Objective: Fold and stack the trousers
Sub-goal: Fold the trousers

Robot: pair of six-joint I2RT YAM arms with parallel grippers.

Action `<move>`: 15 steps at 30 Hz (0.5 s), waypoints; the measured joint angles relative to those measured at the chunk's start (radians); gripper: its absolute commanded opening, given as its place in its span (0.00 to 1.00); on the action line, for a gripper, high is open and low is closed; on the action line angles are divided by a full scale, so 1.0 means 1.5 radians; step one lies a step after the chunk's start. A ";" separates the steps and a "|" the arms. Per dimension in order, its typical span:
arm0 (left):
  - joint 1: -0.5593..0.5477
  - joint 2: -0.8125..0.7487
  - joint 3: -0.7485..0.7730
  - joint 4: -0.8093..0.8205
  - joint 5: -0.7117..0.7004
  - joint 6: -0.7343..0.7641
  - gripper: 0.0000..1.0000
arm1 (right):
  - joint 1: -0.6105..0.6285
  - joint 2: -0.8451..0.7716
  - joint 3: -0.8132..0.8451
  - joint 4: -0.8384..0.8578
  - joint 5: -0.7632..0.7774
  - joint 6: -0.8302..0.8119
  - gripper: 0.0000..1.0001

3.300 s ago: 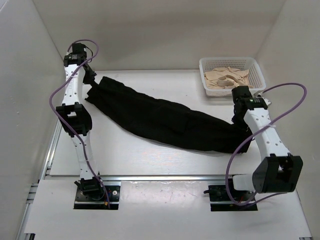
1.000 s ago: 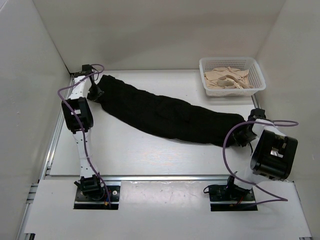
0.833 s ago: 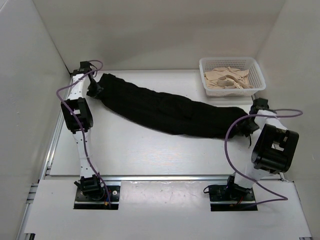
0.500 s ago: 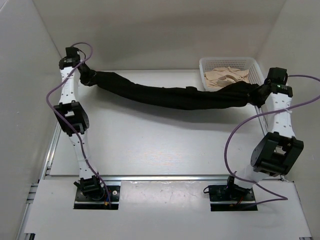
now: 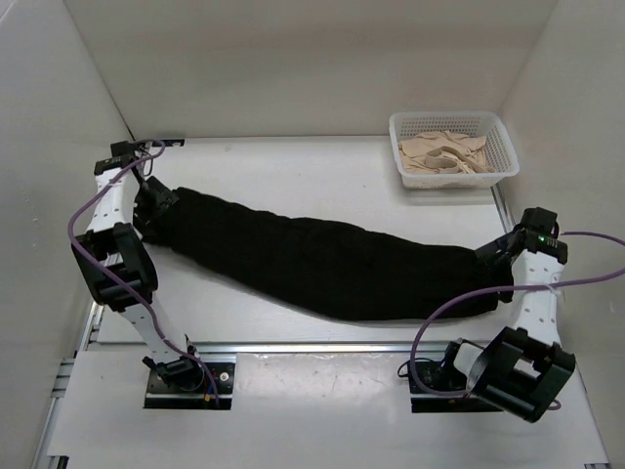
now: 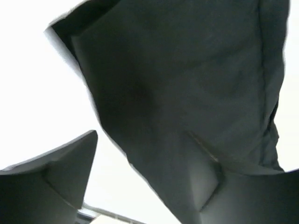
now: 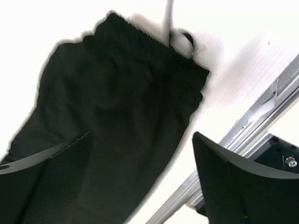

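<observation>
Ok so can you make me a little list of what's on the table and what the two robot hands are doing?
trousers: black, lying stretched out long on the table, from far left to near right
left gripper: open, over the trousers' left end
right gripper: open, over the trousers' right end
basket: white, far right corner of the table
in the basket: beige cloth
fold: one long strip, ends not brought together

No lettering, label, brand, number or sign is legible anywhere, neither on the trousers nor the basket.
</observation>
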 measured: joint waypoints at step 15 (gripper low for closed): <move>0.107 -0.100 -0.141 0.016 -0.039 -0.029 0.93 | 0.076 -0.017 0.130 0.009 -0.081 -0.080 0.96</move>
